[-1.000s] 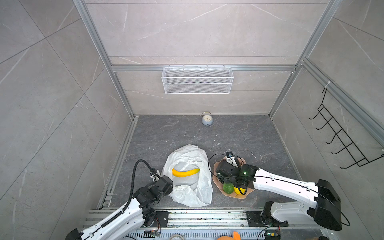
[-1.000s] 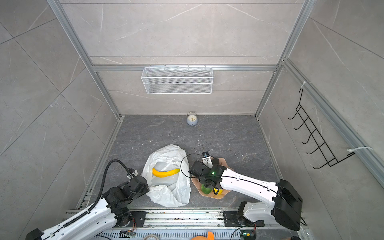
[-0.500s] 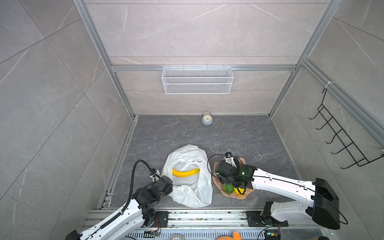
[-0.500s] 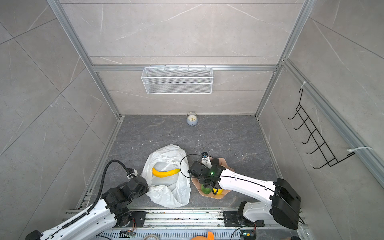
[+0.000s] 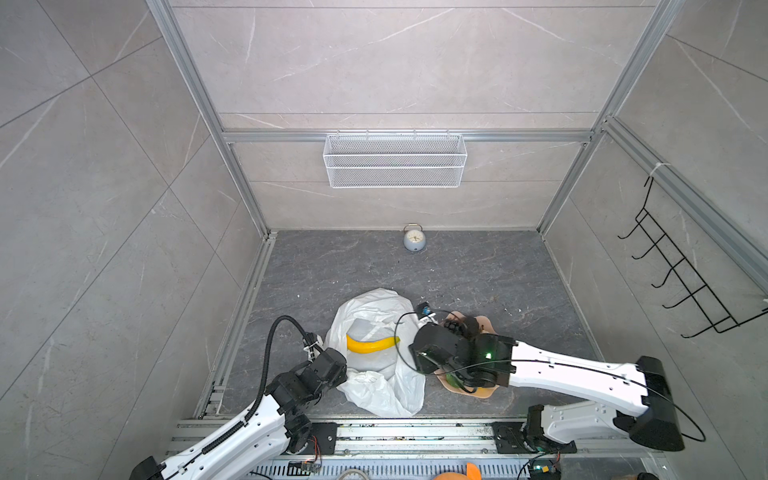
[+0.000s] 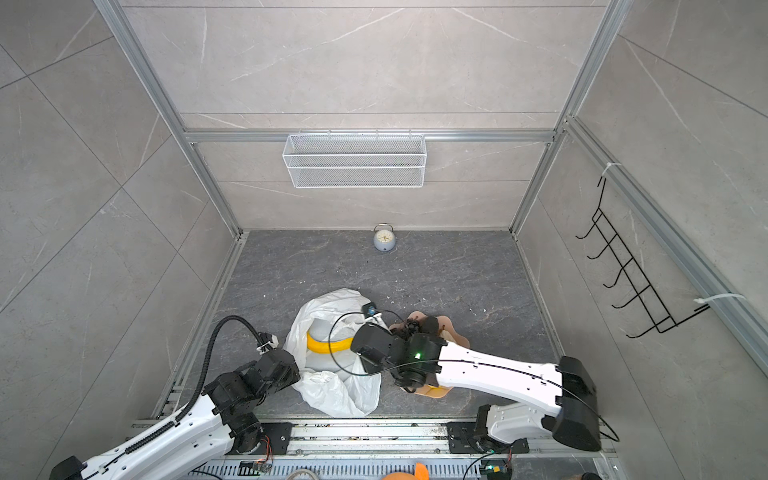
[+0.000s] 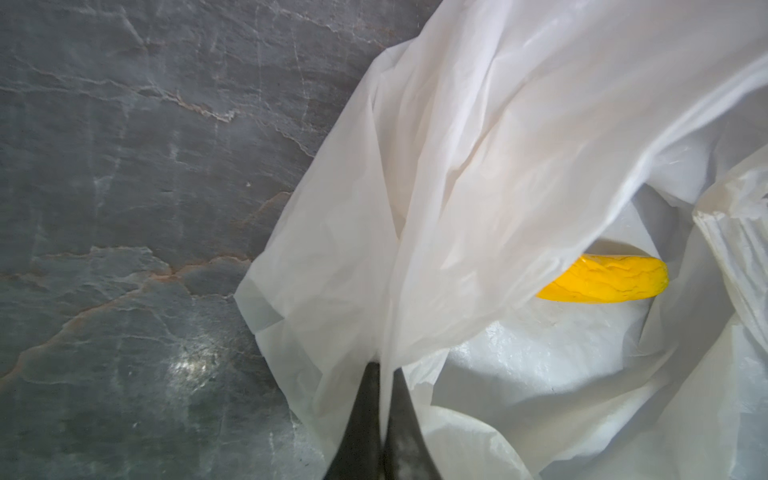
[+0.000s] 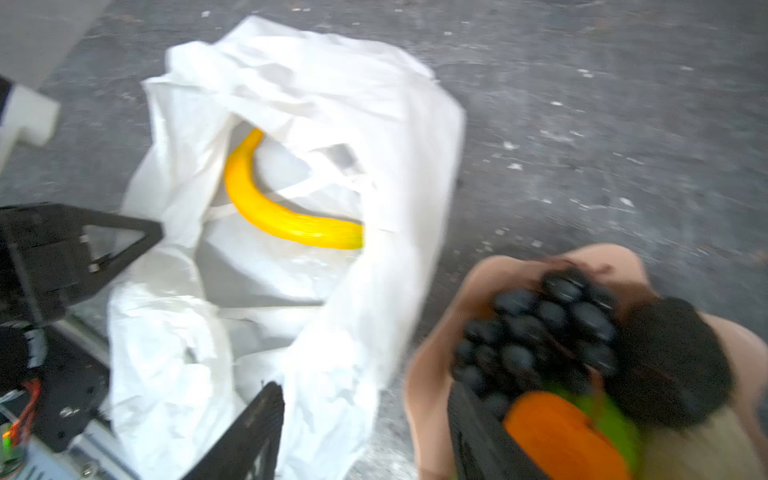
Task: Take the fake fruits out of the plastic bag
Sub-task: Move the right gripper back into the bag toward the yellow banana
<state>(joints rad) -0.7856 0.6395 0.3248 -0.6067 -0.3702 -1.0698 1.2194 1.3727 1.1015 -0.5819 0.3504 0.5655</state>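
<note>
Left gripper [image 7: 384, 368] is pinching the bag [image 7: 478, 145] rim; right gripper [image 8: 361, 399], gaping empty, should be targeting the banana [image 8: 266, 212] middle.

One plastic bag [image 5: 374, 305], one banana [image 5: 372, 345], one bowl [image 8: 428, 374], one grape bunch [image 8: 540, 328], one orange fruit [image 8: 557, 436], one green fruit [image 8: 617, 424], one clock [image 5: 414, 240].

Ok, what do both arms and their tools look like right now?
Both are white shells with black joints. The left arm carries a ribbed black hose; the right arm has thin looping black cable and a green light. The left tool and right tool have black tapering fingers.
</note>
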